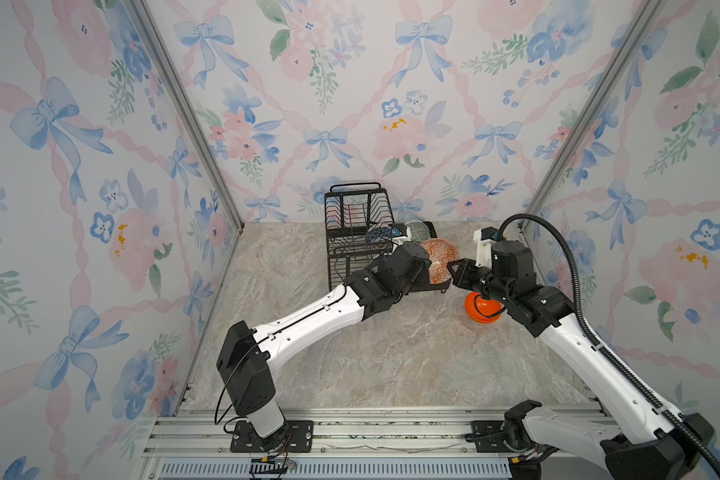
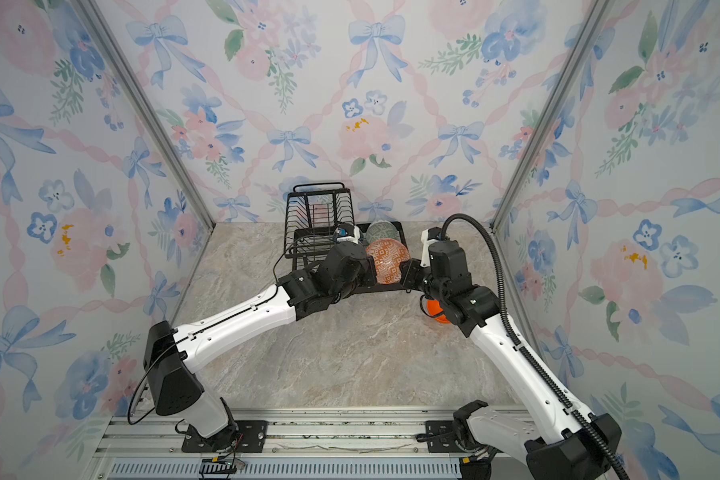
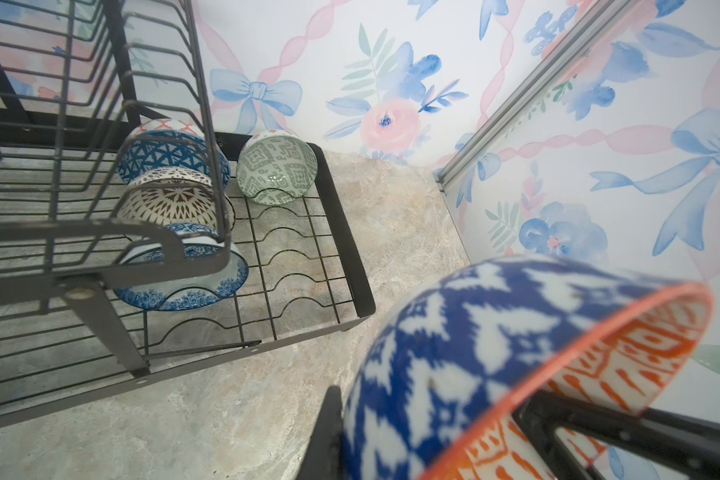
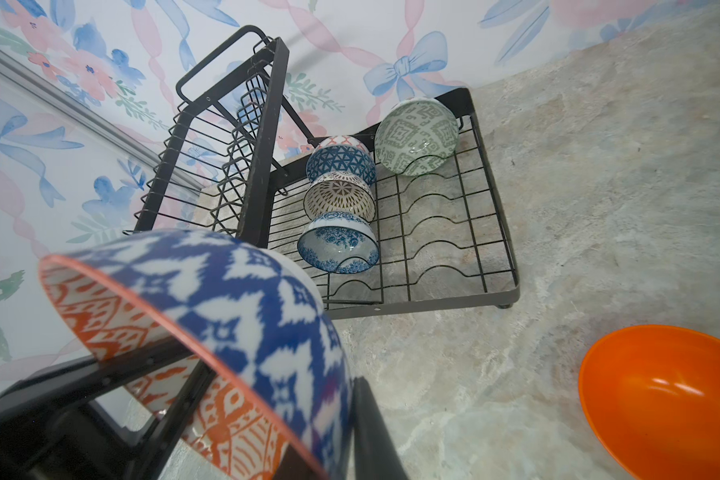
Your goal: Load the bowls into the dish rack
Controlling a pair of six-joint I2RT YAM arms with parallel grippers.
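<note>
Orange-white patterned ceramic bowl (image 1: pixel 439 258), blue-white outside, right of centre: left gripper (image 3: pixel 427 401) clamped on rim, right gripper (image 4: pixel 285 374) straddling it, grip unclear; apparently a handover toward black wire dish rack (image 1: pixel 352 208).

Lab test booth: floral wallpaper panels (image 1: pixel 391 83), aluminium rails (image 1: pixel 371 434)

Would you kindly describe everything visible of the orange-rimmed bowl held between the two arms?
The orange-rimmed bowl is round and glossy, seemingly ceramic: blue-and-white pattern outside, orange-and-white geometric pattern inside, thin orange rim. It hangs tilted in the air beside the dish rack, by its lower tray, with its opening turned up toward both top views. The left end effector is shut on one side of its rim; the right end effector straddles the opposite side, though its grip is unclear.
</note>
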